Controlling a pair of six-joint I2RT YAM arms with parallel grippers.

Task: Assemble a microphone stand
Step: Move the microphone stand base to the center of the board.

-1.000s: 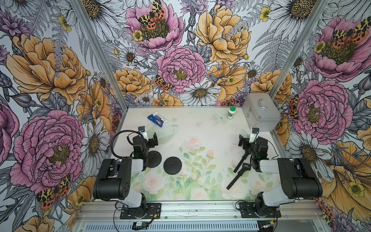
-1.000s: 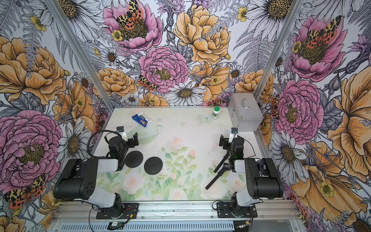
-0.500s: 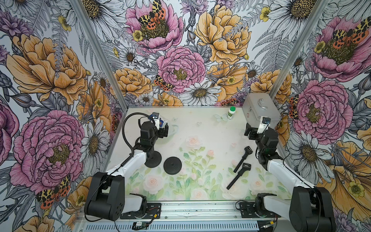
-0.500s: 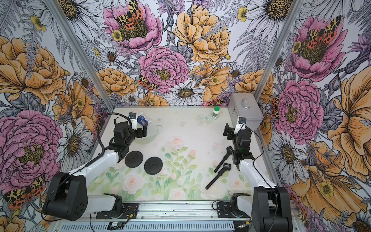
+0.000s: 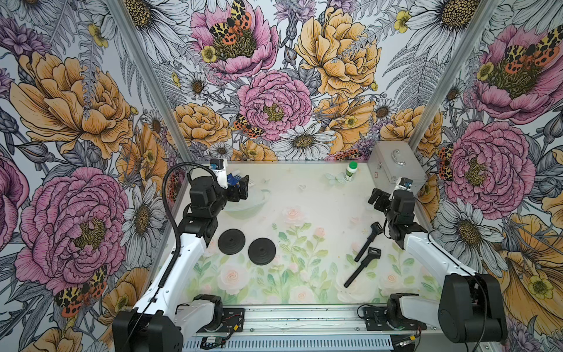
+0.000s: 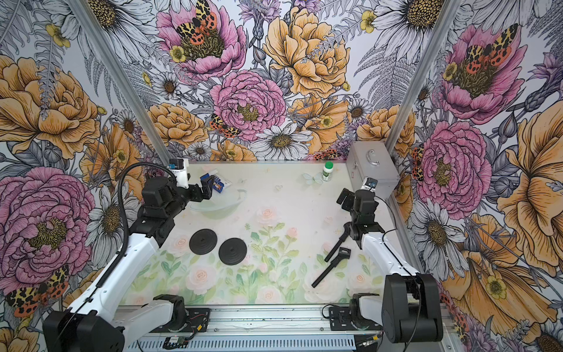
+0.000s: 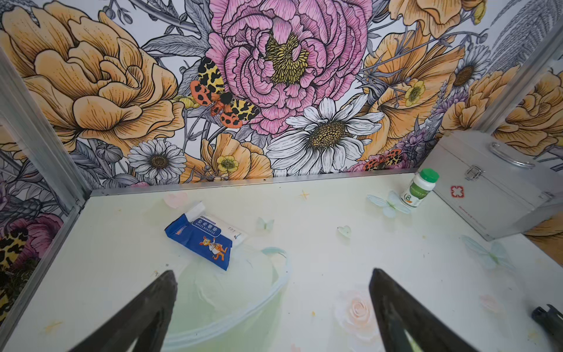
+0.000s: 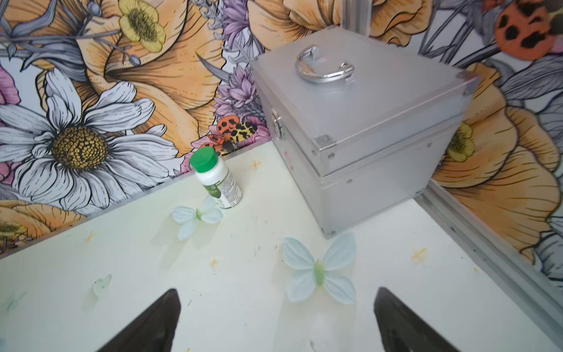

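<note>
Two round bases [image 5: 231, 242] [image 5: 261, 250] lie side by side, near left on the table [image 5: 320, 195]. Two clip-ended rods [image 5: 367, 242] [image 5: 361, 268] lie near right, with open surface between the two groups.

Along the far edge:
- one gauze packet [image 7: 201, 240]
- one bottle [image 5: 351, 171]
- one metal case [image 5: 393, 164]

The left gripper [image 7: 272, 272] and right gripper [image 8: 277, 291] have their jaws spread and hold nothing.

We find the flower-papered booth [image 5: 274, 100] evenly and brightly lit from overhead, with only faint, soft shadows beneath the black discs [image 5: 231, 242] on the pale table [image 5: 320, 195], a milky glare on the metal case [image 8: 380, 100], and wrist views that bend at the edges and blur the near fingertips [image 7: 152, 311].
</note>
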